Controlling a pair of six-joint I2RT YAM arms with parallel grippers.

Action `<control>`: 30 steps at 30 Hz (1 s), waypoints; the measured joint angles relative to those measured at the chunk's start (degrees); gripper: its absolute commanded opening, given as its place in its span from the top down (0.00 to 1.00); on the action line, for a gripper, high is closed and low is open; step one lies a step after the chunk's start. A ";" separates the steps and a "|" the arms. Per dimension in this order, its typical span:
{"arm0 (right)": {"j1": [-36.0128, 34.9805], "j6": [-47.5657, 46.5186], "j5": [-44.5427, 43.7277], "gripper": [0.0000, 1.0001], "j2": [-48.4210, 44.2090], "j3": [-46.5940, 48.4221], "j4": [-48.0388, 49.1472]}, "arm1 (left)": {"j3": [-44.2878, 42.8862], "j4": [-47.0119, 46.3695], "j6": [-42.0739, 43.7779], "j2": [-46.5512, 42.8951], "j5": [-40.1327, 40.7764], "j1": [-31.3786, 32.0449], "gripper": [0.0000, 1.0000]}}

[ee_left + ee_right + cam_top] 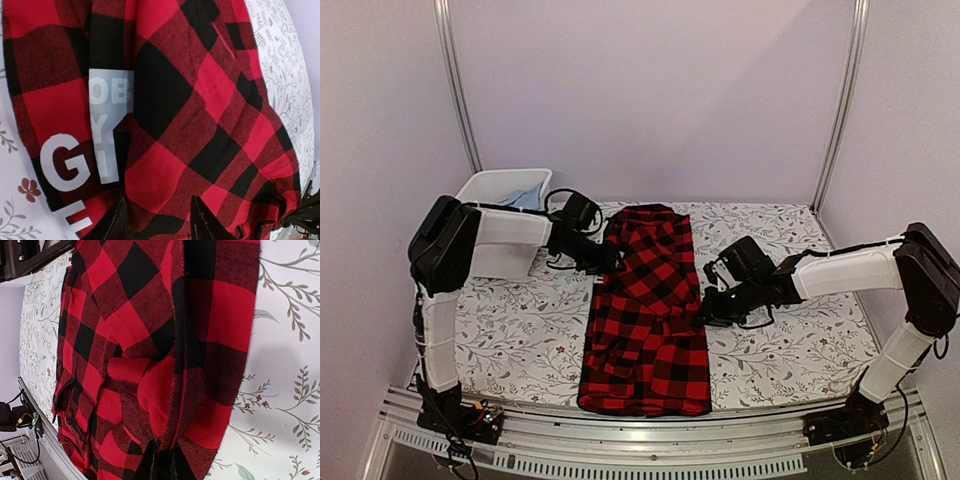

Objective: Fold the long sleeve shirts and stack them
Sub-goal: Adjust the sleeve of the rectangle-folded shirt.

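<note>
A red-and-black buffalo check long sleeve shirt (645,310) lies on the table as a long narrow strip running front to back. My left gripper (609,259) is at the shirt's left edge near the far end. In the left wrist view it (161,222) is open, with its two black fingers apart over the check cloth (165,100). Grey-white lettering (107,125) shows beside it. My right gripper (704,314) is at the shirt's right edge. In the right wrist view it (162,464) is shut on a raised fold of the shirt (150,355).
A white plastic bin (480,188) stands at the back left behind my left arm, with light blue cloth (526,198) in it. The table has a floral cover (800,340). A metal rail (650,440) runs along the front edge.
</note>
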State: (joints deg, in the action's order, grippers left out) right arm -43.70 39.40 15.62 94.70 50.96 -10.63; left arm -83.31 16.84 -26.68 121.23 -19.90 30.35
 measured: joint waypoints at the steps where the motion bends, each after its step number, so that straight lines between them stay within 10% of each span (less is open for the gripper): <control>1: 0.00 -0.07 0.00 0.93 0.00 0.20 0.02 | -0.04 0.22 -0.02 0.35 0.83 0.15 0.57; 30: 0.00 -2.29 -0.28 0.93 -4.37 3.63 -3.39 | -6.38 8.63 0.28 -0.15 5.35 1.64 0.99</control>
State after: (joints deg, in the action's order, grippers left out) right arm -43.70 37.10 15.33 90.32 54.59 -14.02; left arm -89.69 25.47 -26.39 121.08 -14.55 31.99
